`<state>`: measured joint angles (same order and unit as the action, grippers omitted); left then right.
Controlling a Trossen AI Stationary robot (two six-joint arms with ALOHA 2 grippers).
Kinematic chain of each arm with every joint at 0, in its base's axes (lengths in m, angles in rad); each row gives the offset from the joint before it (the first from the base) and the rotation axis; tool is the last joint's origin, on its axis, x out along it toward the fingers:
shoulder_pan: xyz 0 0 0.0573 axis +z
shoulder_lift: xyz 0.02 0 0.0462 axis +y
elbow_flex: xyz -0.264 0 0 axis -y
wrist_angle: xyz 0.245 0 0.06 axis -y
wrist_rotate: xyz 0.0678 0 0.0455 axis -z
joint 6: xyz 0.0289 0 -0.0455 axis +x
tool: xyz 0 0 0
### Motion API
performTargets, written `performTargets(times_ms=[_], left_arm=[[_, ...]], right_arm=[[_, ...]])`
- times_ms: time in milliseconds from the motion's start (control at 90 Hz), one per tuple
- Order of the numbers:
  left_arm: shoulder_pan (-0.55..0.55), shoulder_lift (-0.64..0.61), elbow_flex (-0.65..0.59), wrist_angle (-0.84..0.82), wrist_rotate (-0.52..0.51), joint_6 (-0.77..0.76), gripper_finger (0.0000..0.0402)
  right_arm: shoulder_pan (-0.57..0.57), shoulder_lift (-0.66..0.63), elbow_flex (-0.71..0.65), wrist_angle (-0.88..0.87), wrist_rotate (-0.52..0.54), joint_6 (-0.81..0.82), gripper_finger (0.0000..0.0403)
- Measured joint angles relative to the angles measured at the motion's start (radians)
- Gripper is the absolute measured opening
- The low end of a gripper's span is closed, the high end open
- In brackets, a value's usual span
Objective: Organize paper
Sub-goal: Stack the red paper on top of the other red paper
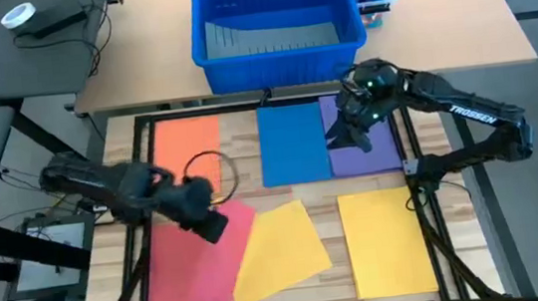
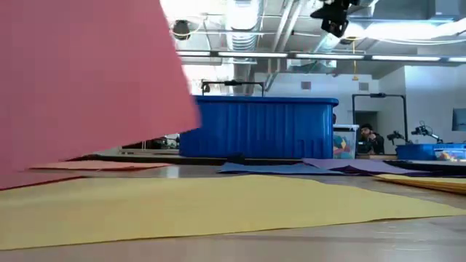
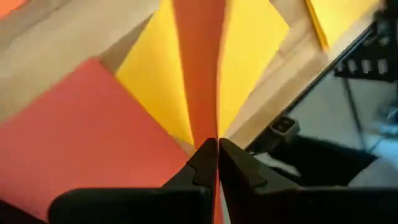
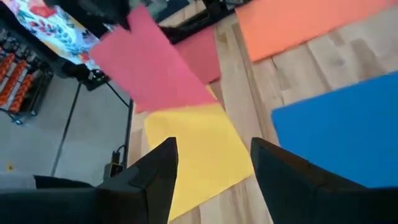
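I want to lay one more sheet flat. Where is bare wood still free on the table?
Only narrow strips: between the orange sheet and blue sheet, and between the tilted yellow sheet and straight yellow sheet. The left claw holds a red sheet up, crowding that near-left corner.

Only legible txt: white "TROSSEN" brand lettering on the right arm (image 1: 473, 115) forearm, high view. No other readable labels, nos. or signs on the sheets, bin or in the room; wrist and low views show none.
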<state>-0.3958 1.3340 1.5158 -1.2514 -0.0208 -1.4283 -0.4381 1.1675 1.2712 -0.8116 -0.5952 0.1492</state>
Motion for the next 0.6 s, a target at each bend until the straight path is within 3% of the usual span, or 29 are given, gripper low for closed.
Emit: performTargets(times_ms=[144, 322, 456, 600], left_arm=[[-0.140, -0.107, -0.165, 0.009, -0.065, -0.251, 0.0000], [-0.231, -0.213, -0.439, 0.146, -0.086, -0.402, 0.0000], [-0.270, -0.257, -0.570, 0.160, -0.009, -0.442, 0.0000], [-0.301, -0.282, -0.615, 0.074, 0.090, -0.445, 0.0000]], right_arm=[[0.013, 0.005, -0.069, 0.049, 0.003, 0.038, 0.0191], [0.054, 0.020, -0.154, 0.161, 0.020, 0.126, 0.0191], [0.097, 0.033, -0.199, 0.240, 0.024, 0.195, 0.0191], [0.174, 0.091, -0.234, 0.289, 0.068, 0.236, 0.0191]])
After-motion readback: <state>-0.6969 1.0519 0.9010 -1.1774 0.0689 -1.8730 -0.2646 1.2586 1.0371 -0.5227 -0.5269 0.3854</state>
